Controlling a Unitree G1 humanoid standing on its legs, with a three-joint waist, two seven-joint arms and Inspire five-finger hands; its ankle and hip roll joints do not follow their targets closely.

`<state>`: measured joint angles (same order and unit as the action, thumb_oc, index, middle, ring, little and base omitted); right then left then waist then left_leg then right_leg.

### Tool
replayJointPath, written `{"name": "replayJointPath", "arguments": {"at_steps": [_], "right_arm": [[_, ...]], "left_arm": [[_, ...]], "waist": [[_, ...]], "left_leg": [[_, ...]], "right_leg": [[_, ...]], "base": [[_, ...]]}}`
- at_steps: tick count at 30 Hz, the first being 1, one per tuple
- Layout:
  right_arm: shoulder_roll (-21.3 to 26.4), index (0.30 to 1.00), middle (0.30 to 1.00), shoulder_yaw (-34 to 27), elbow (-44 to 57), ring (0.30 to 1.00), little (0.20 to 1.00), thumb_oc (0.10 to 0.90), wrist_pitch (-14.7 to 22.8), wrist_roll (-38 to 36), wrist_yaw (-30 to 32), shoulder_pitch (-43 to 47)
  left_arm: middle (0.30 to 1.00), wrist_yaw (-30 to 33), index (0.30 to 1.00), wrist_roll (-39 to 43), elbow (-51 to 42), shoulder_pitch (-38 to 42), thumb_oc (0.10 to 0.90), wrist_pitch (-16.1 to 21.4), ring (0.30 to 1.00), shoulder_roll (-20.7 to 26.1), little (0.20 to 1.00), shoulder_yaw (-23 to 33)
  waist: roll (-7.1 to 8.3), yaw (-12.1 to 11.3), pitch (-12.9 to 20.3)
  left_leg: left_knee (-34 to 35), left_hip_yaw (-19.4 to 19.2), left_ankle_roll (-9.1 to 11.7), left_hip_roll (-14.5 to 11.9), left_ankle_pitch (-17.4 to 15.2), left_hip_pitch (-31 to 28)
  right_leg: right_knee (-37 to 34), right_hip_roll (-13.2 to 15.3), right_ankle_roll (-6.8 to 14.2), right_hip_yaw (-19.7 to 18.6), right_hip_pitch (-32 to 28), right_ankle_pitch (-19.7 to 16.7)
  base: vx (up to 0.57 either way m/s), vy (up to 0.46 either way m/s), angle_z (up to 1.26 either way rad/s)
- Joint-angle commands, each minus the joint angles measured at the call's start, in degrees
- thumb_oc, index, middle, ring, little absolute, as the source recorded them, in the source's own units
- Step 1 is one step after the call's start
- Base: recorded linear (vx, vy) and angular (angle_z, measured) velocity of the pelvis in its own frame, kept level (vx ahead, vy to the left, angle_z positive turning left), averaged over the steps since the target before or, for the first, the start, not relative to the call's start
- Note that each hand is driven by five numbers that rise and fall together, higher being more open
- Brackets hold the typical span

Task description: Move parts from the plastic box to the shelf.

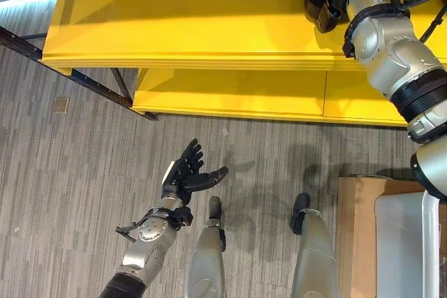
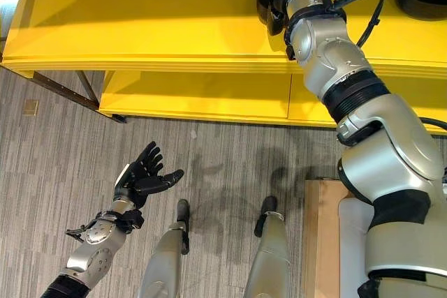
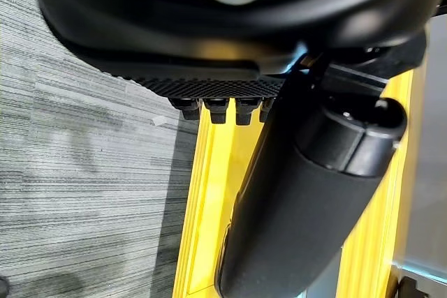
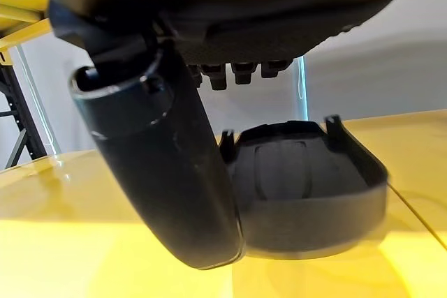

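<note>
Yellow shelf (image 1: pixel 188 26) carries your right hand (image 2: pixel 269 5) on its top board, and a black moulded part (image 4: pixel 300 193) rests on that board just past its fingertips, apart from them, the fingers straight and holding nothing. Your left hand (image 1: pixel 185 172) hangs over the grey carpet (image 1: pixel 70 172), palm inward, fingers spread, empty.

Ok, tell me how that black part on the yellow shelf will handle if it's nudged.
The black part looks like a moulded shell, so probably stiff and light. It seems to sit on a broad base, so unlikely to roll. The yellow shelf looks glossy; it may slide. The right hand is beside it.
</note>
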<state>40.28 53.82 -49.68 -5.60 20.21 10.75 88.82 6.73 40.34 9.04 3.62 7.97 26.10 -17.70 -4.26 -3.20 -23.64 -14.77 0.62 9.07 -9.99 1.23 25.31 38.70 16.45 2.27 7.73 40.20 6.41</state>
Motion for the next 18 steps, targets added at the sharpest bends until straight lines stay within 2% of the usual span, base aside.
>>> {"name": "replayJointPath", "arguments": {"at_steps": [1,11,18], "right_arm": [[1.75,1.000,1.000,2.63,3.52,1.000,1.000,0.900,0.98,1.25,3.16,14.93],[1.71,1.000,1.000,1.67,6.43,1.000,1.000,0.900,1.08,0.34,3.00,14.42],[1.22,1.000,1.000,-2.45,10.47,1.000,1.000,0.900,0.53,-2.11,2.90,11.64]], "left_arm": [[1.000,-1.15,1.000,1.92,-4.44,0.24,0.900,5.23,1.000,5.38,1.000,2.82],[1.000,-1.34,1.000,1.60,-4.08,0.06,0.900,4.98,1.000,5.66,1.000,3.15],[1.000,-1.05,1.000,1.14,-4.08,0.33,0.900,4.56,1.000,5.72,1.000,3.46]], "waist": [[2.68,-0.82,1.96],[3.36,-0.69,2.60],[3.74,-0.19,2.46]], "left_leg": [[-7.69,1.06,-0.76,-2.08,-9.49,-3.66],[-7.79,0.94,-0.90,-1.93,-9.61,-4.21],[-8.32,0.80,-1.05,-1.77,-9.98,-4.15]], "right_leg": [[-8.77,-0.83,5.04,-3.77,-5.22,-3.72],[-9.61,-0.54,5.23,-3.79,-6.24,-4.40],[-9.82,-0.50,5.26,-4.08,-6.24,-4.77]], "base": [[0.00,0.000,0.00],[0.00,0.000,0.00],[0.00,0.000,0.00]]}}
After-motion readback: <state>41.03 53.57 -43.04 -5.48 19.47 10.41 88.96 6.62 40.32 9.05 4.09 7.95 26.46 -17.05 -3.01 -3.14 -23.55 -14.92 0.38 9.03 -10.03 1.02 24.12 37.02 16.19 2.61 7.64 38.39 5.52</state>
